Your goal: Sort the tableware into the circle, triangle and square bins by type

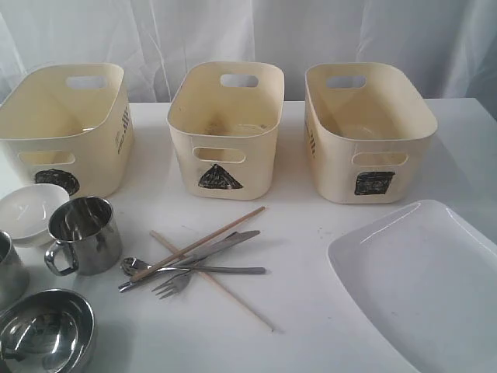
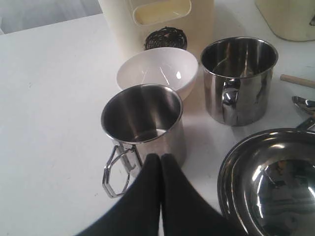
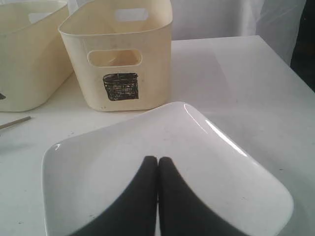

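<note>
Three cream bins line the back: the circle bin (image 1: pixel 66 124), the triangle bin (image 1: pixel 225 128) and the square bin (image 1: pixel 365 128). At front left stand a steel mug (image 1: pixel 81 233), a second mug (image 2: pixel 142 125), a steel bowl (image 1: pixel 46 334) and a small white bowl (image 1: pixel 27 211). Chopsticks (image 1: pixel 206 237), a knife (image 1: pixel 221 249), a fork (image 1: pixel 175 284) and a spoon (image 1: pixel 136 266) lie crossed in the middle. The large white plate (image 1: pixel 423 284) lies at the right. My left gripper (image 2: pixel 161 157) is shut, empty, in front of the nearer mug. My right gripper (image 3: pixel 157 160) is shut above the plate (image 3: pixel 98 162), holding nothing.
The white table (image 1: pixel 311 225) ends at a white curtain (image 1: pixel 256 31) behind the bins. Neither arm shows in the exterior view. The table's right edge (image 3: pixel 295 64) lies beyond the plate.
</note>
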Controlling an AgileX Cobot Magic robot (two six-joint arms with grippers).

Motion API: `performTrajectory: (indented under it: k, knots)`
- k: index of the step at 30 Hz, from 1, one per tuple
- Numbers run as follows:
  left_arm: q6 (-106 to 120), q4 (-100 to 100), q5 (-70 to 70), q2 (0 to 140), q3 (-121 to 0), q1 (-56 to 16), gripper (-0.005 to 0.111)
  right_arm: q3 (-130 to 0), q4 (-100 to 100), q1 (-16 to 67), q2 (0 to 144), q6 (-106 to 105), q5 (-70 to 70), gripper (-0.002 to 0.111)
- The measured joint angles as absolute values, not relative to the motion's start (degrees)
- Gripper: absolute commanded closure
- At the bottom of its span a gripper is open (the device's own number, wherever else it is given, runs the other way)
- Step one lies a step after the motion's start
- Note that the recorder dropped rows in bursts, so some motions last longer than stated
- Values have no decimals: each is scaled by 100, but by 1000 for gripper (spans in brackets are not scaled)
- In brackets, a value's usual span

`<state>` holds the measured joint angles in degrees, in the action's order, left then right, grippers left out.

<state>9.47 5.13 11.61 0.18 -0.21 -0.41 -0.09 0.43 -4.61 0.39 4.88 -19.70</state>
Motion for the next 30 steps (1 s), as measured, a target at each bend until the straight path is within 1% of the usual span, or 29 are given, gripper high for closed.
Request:
performTrajectory:
  k: [19, 21, 25, 27, 29, 30]
  knots:
    - [947, 513, 1173, 18, -21, -41, 107, -9, 43, -461, 39, 488, -1970, 108]
    - [947, 640, 834, 18, -21, -41, 107, -9, 43, -461, 39, 488, -1970, 108]
    - [1217, 790, -883, 18, -267, -41, 107, -9, 43, -461, 39, 488, -1970, 108]
    - [1250, 790, -2093, 13, -321, -41, 107, -9, 43, -461, 39, 488, -1970, 108]
    - [1250, 800, -2680, 13, -333, -41, 107, -9, 43, -461, 39, 488, -1970, 108]
    - [1222, 800, -2761, 13, -333, -41, 107, -9, 43, -461, 39, 488, -1970, 108]
